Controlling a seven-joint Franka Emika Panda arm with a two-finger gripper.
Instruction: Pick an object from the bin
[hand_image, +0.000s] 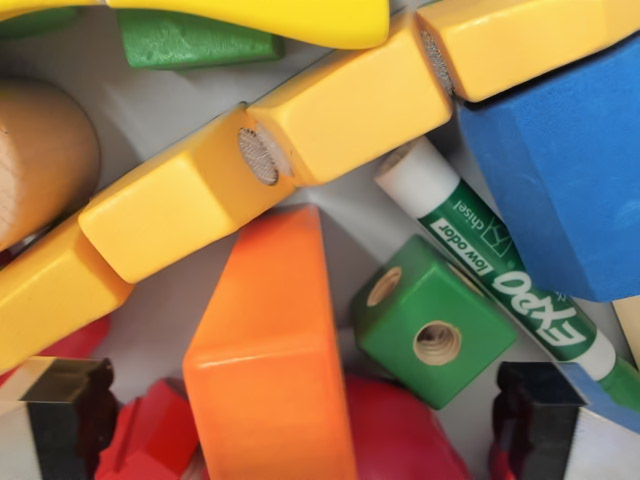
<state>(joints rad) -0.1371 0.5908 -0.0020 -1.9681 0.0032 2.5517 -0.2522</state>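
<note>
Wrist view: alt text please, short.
Close-up into a bin of toys: an orange block lies between the open gripper jaws, beside a green cube, an Expo marker, yellow blocks and a blue block.

Glossy painted orange block (270, 360), bare wood inside the green cube's (435, 322) holes.

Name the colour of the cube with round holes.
Green cube, clearest in the wrist view.

You see the segmented block chain (300, 140) running diagonally across the bin; below it the wedge block (265, 350), then the holed cube (432, 322) beside the Expo marker (490, 265).
</note>
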